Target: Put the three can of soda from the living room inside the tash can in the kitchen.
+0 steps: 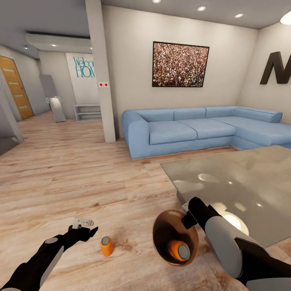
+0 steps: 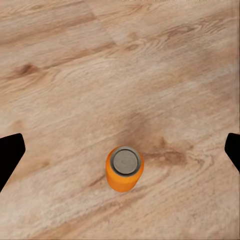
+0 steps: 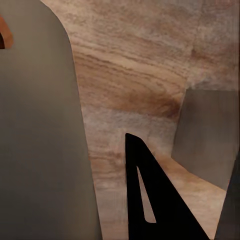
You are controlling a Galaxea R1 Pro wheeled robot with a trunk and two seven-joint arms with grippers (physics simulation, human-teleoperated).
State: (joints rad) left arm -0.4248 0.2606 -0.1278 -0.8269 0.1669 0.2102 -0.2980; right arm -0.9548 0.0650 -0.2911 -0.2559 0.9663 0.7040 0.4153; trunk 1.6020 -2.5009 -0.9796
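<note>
Soda can [image 1: 106, 245], orange cylinder with grey top, upright on wood-plank floor [image 1: 81, 173].

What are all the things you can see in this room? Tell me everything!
soda can: one, orange, upright on the wood floor below the left hand.
soda can: one, orange, lying inside the trash can.
trash can: one, brown inside, tilted, at the right hand.
sofa: one, blue, along the wall.
low table: one, glass top, before the sofa.
picture: one, on the wall.
left hand: black, open.
right hand: black, at the trash can's rim.
</note>
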